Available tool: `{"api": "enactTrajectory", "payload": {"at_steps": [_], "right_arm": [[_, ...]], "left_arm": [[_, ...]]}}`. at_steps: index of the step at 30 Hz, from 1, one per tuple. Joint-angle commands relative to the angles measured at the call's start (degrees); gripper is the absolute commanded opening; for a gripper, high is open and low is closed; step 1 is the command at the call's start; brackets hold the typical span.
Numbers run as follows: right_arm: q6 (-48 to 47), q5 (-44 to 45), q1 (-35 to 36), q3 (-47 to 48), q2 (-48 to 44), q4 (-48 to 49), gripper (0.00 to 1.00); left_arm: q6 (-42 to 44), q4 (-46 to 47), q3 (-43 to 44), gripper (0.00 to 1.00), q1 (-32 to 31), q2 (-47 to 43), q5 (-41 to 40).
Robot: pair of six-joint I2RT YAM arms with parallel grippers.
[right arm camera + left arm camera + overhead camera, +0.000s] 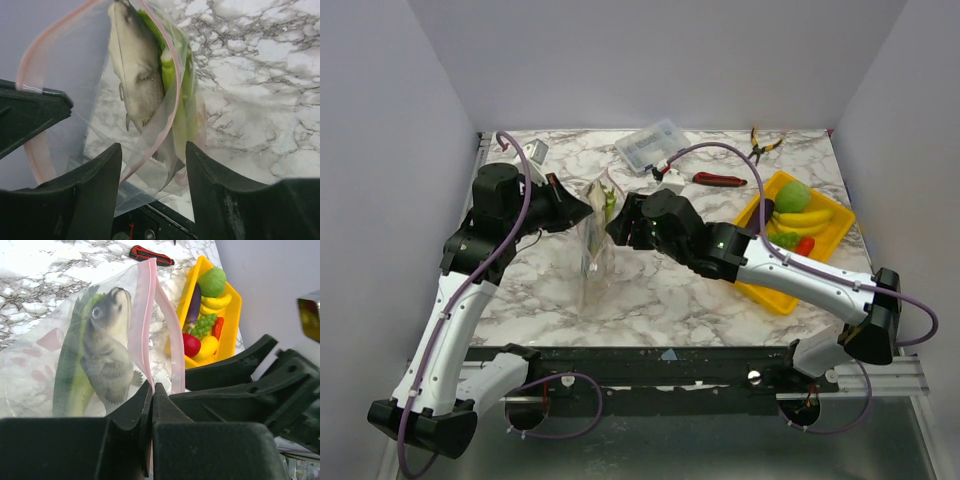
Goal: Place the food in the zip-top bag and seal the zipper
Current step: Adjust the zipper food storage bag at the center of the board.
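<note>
The zip-top bag (594, 255) hangs upright over the marble table, its mouth gaping. My left gripper (152, 387) is shut on the pink zipper (147, 305) at the mouth's edge. Inside the bag lie a grey toy fish (107, 350) and the green celery stalk (70, 375). My right gripper (152, 147) is open, its fingers either side of the bag's clear edge without pinching it; the fish (135, 65) and celery (182, 90) show just beyond. More food sits in the yellow tray (235, 315): a green ball (212, 281), eggplant (194, 304) and tomato (191, 345).
The yellow tray (840, 228) stands at the right, under my right arm. Along the back lie a clear compartment box (652, 145), a red-handled tool (718, 180) and pliers (760, 145). A small white object (536, 152) sits at the back left.
</note>
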Motion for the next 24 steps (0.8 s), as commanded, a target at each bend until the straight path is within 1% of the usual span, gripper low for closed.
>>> {"api": "enactTrajectory", "payload": {"at_steps": [1, 2, 3, 7, 8, 11, 13, 15, 19, 24], "right_arm": [[1.8, -3.1, 0.3, 1.7, 3.3, 0.4, 0.51], [1.4, -3.2, 0.3, 2.2, 3.3, 0.2, 0.47], [0.6, -3.3, 0.2, 2.9, 3.2, 0.0, 0.4], [-2.0, -1.2, 0.1, 7.3, 2.2, -2.9, 0.02], [-2.9, -0.7, 0.0, 8.4, 1.8, -4.2, 0.0], [-4.3, -1.0, -1.0, 10.6, 0.4, -6.2, 0.0], [-5.1, -1.7, -1.4, 11.2, -0.2, -6.7, 0.0], [-5.1, -1.9, -1.4, 10.7, -0.4, -6.2, 0.0], [-5.2, -4.4, -1.4, 9.4, 1.1, -4.7, 0.0], [-5.4, -6.0, -1.4, 9.1, 2.8, -4.7, 0.0]], "left_arm": [[1.1, 0.1, -0.2, 0.0, -0.2, -2.2, -2.1], [1.3, -0.4, -0.1, 0.0, -0.2, -2.5, -3.0], [1.7, -0.8, 0.1, 0.0, -0.2, -2.7, -3.9], [3.2, -4.0, 1.5, 0.0, -0.1, -3.8, -11.9], [3.4, -5.0, 2.1, 0.0, -0.1, -4.0, -14.9], [2.9, -9.1, 4.3, 0.0, 0.1, -4.1, -25.6], [2.7, -10.4, 5.5, 0.0, 0.2, -4.3, -28.3], [2.9, -9.9, 5.4, 0.0, 0.2, -4.5, -26.6], [2.7, -7.1, 3.8, 0.0, 0.2, -4.2, -18.6], [2.6, -5.2, 3.3, 0.0, 0.2, -3.7, -15.0]]}}
